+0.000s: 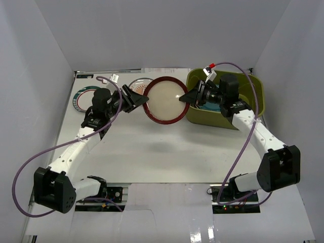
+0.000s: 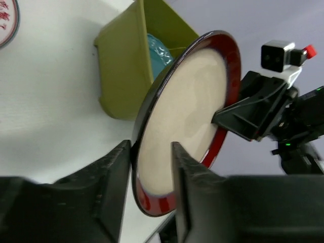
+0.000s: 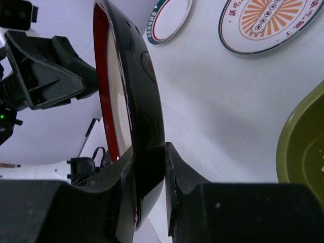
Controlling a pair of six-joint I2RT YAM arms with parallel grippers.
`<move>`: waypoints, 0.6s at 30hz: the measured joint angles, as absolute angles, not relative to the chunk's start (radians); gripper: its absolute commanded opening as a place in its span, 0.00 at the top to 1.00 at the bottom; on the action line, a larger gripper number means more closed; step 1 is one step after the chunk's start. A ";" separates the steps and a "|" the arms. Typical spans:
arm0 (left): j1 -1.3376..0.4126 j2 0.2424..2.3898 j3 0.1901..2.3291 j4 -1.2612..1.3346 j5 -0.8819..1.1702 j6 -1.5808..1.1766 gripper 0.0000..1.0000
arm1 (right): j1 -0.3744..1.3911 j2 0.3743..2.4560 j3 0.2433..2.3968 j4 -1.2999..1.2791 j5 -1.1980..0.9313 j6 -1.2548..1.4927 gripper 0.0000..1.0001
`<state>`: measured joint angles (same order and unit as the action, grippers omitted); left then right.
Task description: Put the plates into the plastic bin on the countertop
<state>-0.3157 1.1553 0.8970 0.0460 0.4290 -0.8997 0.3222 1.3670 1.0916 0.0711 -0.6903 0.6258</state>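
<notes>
A dark-red rimmed plate (image 1: 164,99) with a cream centre is held roughly flat above the countertop (image 1: 152,147), just left of the olive-green plastic bin (image 1: 254,91). My left gripper (image 1: 143,99) is opening at its left rim, with fingers on either side of it in the left wrist view (image 2: 151,149). My right gripper (image 1: 186,98) is shut on the opposite rim (image 3: 149,152). A teal scalloped plate (image 2: 159,50) lies inside the bin (image 2: 121,76). A white plate with an orange sunburst (image 3: 268,23) and a white teal-rimmed plate (image 1: 83,97) lie on the table at the back left.
White walls enclose the table on the left, back and right. The sunburst plate (image 1: 137,85) is partly hidden behind the left gripper. The right arm reaches over the bin's front half. Purple cables loop from both arms.
</notes>
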 measured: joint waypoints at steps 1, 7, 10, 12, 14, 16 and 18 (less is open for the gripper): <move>-0.316 1.170 0.910 0.038 0.421 -0.893 0.38 | 0.322 1.376 1.100 0.062 -0.678 0.625 0.92; -0.315 1.317 1.113 -0.043 0.284 -0.789 0.23 | 0.271 1.427 1.233 -0.048 -0.561 0.579 0.92; -0.298 1.421 1.195 -0.062 0.196 -0.743 0.23 | 0.140 1.449 1.270 -0.056 -0.537 0.579 0.92; -0.278 1.505 1.225 -0.068 0.155 -0.728 0.23 | 0.043 1.459 1.271 -0.056 -0.517 0.580 0.92; -0.250 1.597 1.232 -0.079 0.117 -0.719 0.22 | -0.055 1.471 1.262 -0.057 -0.489 0.580 0.92; -0.223 1.685 1.235 -0.097 0.090 -0.717 0.22 | -0.135 1.482 1.246 -0.058 -0.459 0.576 0.92; -0.198 1.766 1.235 -0.116 0.067 -0.714 0.22 | -0.193 1.496 1.223 -0.059 -0.440 0.572 0.92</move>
